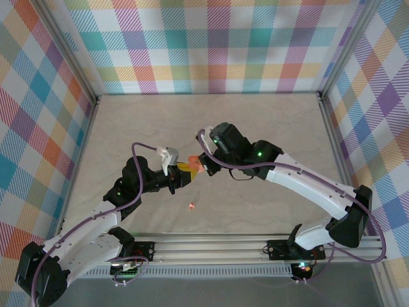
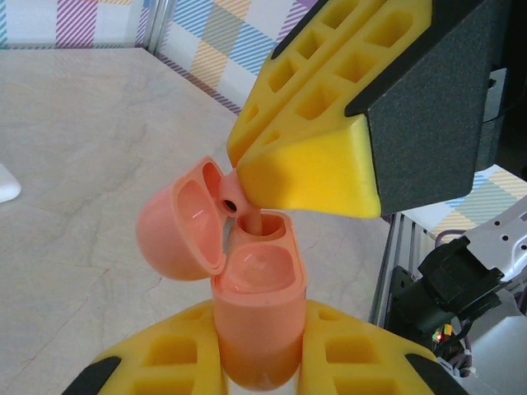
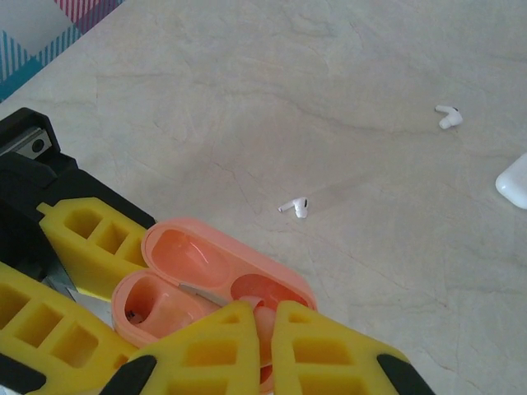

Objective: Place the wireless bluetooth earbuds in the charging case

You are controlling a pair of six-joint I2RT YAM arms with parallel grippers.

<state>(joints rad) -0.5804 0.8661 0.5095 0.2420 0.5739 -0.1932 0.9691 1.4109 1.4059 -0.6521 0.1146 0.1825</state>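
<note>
My left gripper (image 2: 262, 329) is shut on the body of the coral-pink charging case (image 2: 259, 280), held upright above the table with its lid (image 2: 177, 226) swung open. My right gripper (image 3: 263, 317) is shut on a coral-pink earbud (image 3: 265, 324) right over the case (image 3: 206, 276). In the left wrist view that earbud (image 2: 249, 220) has its stem down in the far socket. The near socket is bare. The grippers meet mid-table, left gripper (image 1: 183, 174) and right gripper (image 1: 204, 164). Another coral earbud (image 1: 191, 206) lies on the table nearer the bases. Two white earbuds (image 3: 295, 206) (image 3: 448, 117) lie loose.
A white case (image 3: 515, 181) sits at the right edge of the right wrist view. A white object (image 2: 6, 185) shows at the left edge of the left wrist view. Plaid walls and a metal frame enclose the beige tabletop (image 1: 275, 128).
</note>
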